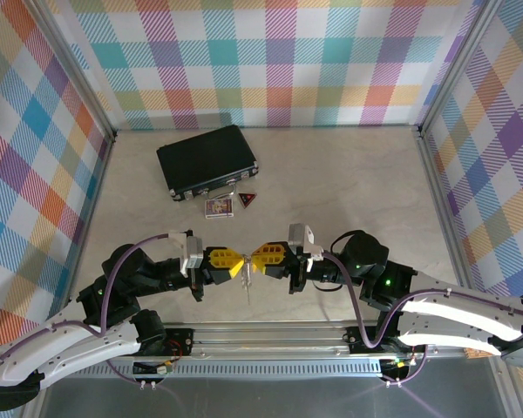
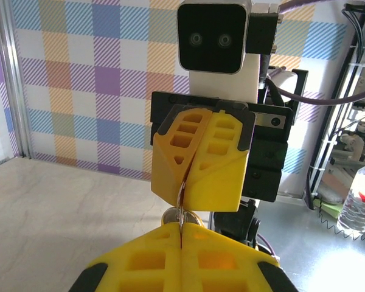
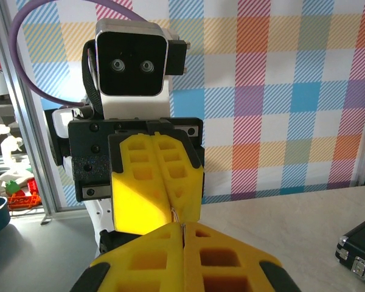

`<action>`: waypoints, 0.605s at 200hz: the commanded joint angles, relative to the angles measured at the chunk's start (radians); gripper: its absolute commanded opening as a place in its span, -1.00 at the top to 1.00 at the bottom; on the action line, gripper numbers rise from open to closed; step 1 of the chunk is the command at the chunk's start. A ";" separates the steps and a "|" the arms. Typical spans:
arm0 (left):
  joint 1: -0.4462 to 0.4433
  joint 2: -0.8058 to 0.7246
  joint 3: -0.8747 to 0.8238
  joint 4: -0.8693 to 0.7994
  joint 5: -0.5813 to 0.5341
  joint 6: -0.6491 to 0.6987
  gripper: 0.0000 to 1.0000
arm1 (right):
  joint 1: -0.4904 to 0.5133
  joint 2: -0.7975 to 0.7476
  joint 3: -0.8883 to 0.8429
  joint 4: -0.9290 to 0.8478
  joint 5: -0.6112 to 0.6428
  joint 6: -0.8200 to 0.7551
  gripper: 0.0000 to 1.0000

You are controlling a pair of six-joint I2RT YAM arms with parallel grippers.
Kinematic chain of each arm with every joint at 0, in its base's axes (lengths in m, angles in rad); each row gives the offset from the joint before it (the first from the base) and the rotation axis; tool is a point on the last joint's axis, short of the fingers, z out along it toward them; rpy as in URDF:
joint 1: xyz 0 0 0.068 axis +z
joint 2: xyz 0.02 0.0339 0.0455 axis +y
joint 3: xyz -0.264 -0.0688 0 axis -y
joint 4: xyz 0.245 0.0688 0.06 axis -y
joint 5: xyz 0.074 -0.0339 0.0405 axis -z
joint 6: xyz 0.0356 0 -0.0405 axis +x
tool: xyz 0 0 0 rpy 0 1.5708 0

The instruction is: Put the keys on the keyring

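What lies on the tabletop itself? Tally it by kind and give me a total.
Black case: 1
Picture card: 1
Red-and-black triangular tag: 1
Total: 3

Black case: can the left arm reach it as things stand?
Probably not yet. The table toward the black case looks free, but the left gripper is shut on a thin metal piece the right gripper also pinches; it must let go first.
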State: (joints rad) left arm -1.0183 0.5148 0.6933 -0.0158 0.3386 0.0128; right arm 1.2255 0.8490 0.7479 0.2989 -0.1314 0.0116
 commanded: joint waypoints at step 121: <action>0.009 -0.019 0.003 0.050 -0.007 -0.013 1.00 | 0.007 0.001 0.008 0.049 -0.023 0.011 1.00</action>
State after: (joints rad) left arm -1.0183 0.5083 0.6926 -0.0154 0.3317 0.0113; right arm 1.2255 0.8482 0.7479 0.2996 -0.1364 0.0139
